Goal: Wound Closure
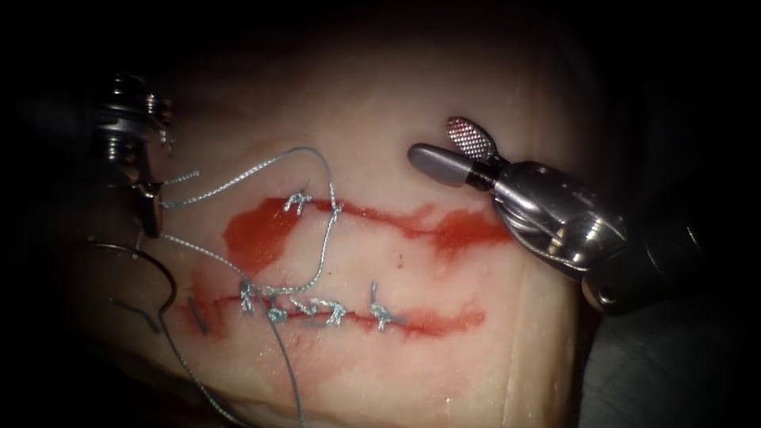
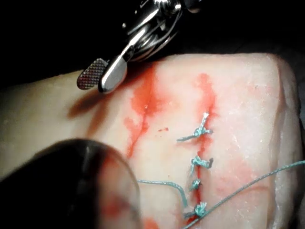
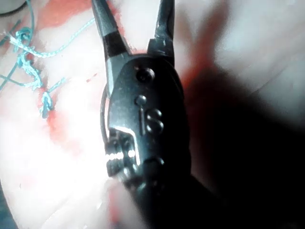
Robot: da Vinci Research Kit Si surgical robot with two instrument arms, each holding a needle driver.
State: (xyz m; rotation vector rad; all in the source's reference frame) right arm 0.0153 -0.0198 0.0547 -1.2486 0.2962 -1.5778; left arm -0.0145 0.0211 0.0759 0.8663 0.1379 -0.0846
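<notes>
The tissue (image 1: 444, 364) carries two cuts. The upper cut (image 1: 372, 215) has one knot (image 1: 297, 202) and red fluid (image 1: 258, 234). The lower cut (image 1: 428, 321) bears several knots (image 1: 325, 313). My left tool (image 1: 151, 218) points down at the left edge, jaws shut on the thread (image 1: 238, 181), which arches over the upper cut and runs down to the lower cut's left end. The curved needle (image 1: 162, 277) lies left of the cuts, held by neither tool. My right tool (image 1: 436, 141) hovers right of the upper cut, open and empty; its jaws (image 3: 133, 19) are spread. In the left wrist view the right tool (image 2: 94, 83) is open over the tissue.
A second strand of thread (image 1: 289, 372) trails from the lower cut toward the front edge. The row of knots (image 2: 200, 164) and a taut thread (image 2: 248, 186) appear in the left wrist view. Knots (image 3: 28, 62) lie beside my right tool's body (image 3: 143, 119).
</notes>
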